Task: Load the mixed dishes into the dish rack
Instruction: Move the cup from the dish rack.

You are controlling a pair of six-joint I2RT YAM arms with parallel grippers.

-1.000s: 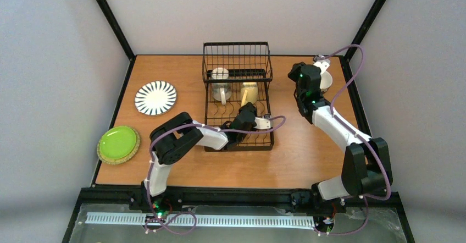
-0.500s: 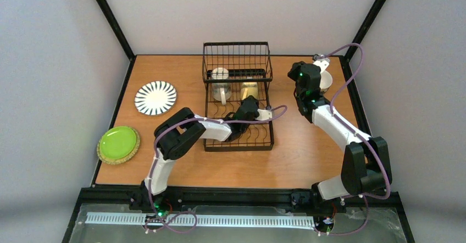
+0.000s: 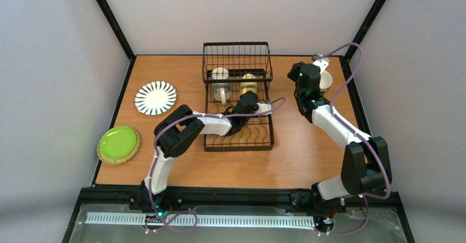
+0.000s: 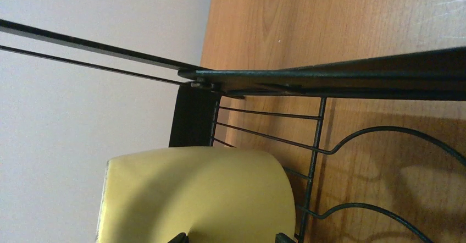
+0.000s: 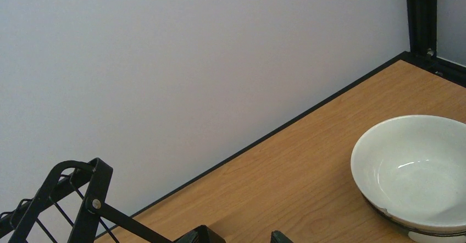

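We count two mugs in one dish rack (image 3: 239, 148): cream mug (image 3: 220, 77), and yellow mug (image 4: 198, 193) touched by left gripper (image 4: 231, 237); right gripper (image 5: 237, 236) gapes.

- Left arm (image 3: 176, 136): elbow bent up near its base, forearm stretched out low, forward and toward the robot's right.
- Left gripper (image 4: 231, 237): wrist rolled sideways, jaws spread wide against the yellow mug (image 4: 198, 193); only the two fingertips show at the bottom edge of the wrist view.
- Right arm (image 3: 340, 127): elbow folded back near its base, forearm angled up and forward to the far right side.
- Right gripper (image 5: 239, 237): held raised, pointing toward the back wall, jaws apart, nothing between them.
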